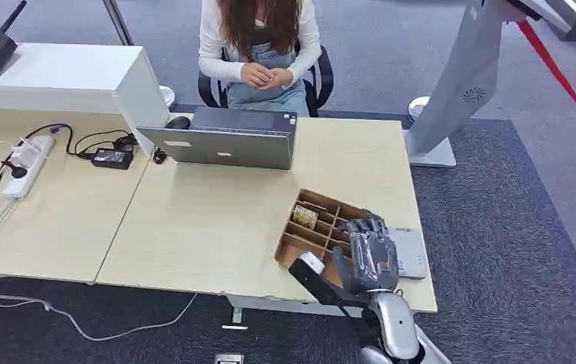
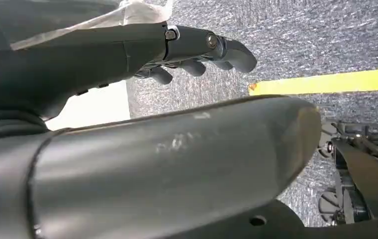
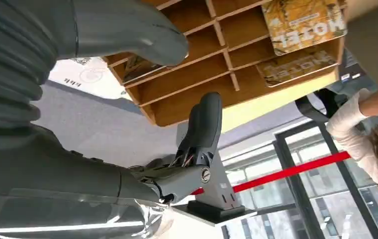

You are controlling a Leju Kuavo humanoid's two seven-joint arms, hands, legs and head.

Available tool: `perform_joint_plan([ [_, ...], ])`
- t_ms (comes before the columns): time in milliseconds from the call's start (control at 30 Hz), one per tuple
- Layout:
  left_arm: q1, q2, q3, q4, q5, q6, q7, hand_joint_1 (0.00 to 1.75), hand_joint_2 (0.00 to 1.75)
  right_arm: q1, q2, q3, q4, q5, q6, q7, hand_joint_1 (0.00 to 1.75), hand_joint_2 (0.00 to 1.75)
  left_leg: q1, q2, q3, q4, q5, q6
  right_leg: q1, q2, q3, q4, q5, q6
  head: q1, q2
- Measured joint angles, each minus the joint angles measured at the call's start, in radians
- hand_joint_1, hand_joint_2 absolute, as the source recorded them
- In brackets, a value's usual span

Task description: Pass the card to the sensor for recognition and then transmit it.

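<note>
Head view: the right hand hovered over the right part of a wooden tray of compartments, standing at the near right of the desk. Its fingers were parted and only lightly bent, with nothing between them. Just right of the tray, partly under the hand, lay a flat white sensor.

Right wrist view: two cards printed "MOTEL" lay in neighbouring compartments on the tray's far left side, well apart from the fingers. A further card lay in a compartment close to the thumb; whether the thumb touched it could not be told.

Left wrist view: the left hand hung above grey carpet crossed by a yellow line, its fingers loosely extended and holding nothing.

Far side of the desk: a grey laptop, and behind it a seated person with hands clasped. At far left lay a power strip and a black adapter.
</note>
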Motion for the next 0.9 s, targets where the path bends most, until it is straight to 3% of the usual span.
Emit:
perform_joint_plan([
  [433,0.0,0.003,0.0,0.0,0.009,-0.002,-0.003,0.0,0.0,0.018,-0.033,-0.024,-0.002,0.004,0.022,0.067,0.86,1.75,0.0,0.0,0.0,0.0,0.0,0.0,0.0,0.0,0.0,0.0,0.0,0.0,0.0,0.0],
  [900,0.0,0.003,0.0,0.0,0.01,0.003,-0.001,0.0,0.0,0.111,-0.15,-0.073,-0.061,-0.012,0.026,0.058,0.87,1.75,0.0,0.0,0.0,0.0,0.0,0.0,-0.001,0.0,0.0,0.0,0.0,0.0,0.0,0.0],
])
